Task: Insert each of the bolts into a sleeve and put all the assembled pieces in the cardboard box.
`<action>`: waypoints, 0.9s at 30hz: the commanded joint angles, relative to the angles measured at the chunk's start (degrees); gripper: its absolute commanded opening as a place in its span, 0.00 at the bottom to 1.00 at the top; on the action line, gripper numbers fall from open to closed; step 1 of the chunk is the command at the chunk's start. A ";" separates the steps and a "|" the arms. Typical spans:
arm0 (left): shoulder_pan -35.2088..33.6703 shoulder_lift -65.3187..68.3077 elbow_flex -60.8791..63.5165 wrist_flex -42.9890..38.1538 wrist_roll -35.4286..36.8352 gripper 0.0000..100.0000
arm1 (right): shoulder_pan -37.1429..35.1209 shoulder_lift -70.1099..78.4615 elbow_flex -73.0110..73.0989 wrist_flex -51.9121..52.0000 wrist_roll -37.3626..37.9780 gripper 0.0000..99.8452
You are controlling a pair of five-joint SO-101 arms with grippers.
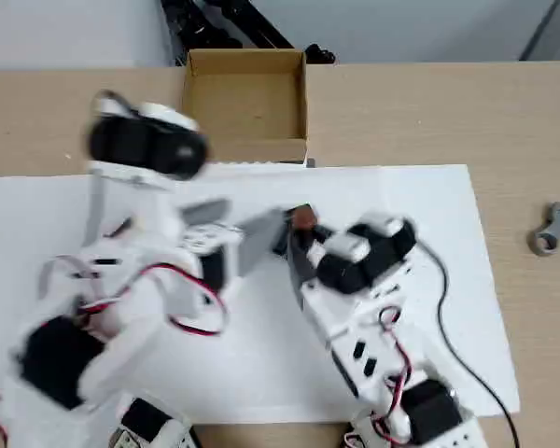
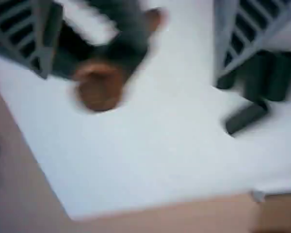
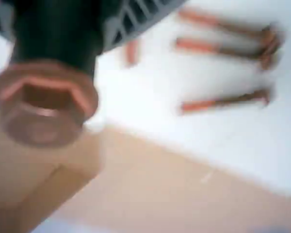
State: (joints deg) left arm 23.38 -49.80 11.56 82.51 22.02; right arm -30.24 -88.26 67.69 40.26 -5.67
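The assembled piece, a dark sleeve with a copper hex bolt head at its end, is clamped in the right gripper just above the middle of the high view. It appears to be held clear of the white sheet, on the side nearest the cardboard box at the top centre. The grip looks to be on the sleeve's body with the head left free, which should let the piece drop cleanly once it is over the box, and I judge that carry to be the step in hand. Just left of it in that view the left gripper faces the piece with its fingers spread wide, gripping nothing (wide fingers probably keep it out of the other arm's way). Several loose bolts lie side by side on the sheet at the upper right of the right wrist view. Spare black sleeves are grouped at the right of the left wrist view, one of them lying flat — so more pairs likely remain to be joined. A grey part rests on the bare table at the right edge, well apart.
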 commanded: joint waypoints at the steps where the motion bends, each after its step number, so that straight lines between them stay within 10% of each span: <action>1: -7.74 -0.53 -2.07 0.97 -5.71 0.14 | 1.80 14.11 -14.42 -4.53 0.09 0.00; 9: -20.75 -0.97 7.96 1.23 -19.96 0.01 | 3.91 44.44 -29.89 -22.46 0.26 0.00; 27: -33.32 -0.97 16.40 1.32 -20.22 0.01 | 9.36 102.37 -59.25 -45.23 -0.09 0.01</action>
State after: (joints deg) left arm -9.58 -49.98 28.26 83.56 2.15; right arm -21.71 9.41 16.88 -3.25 -5.67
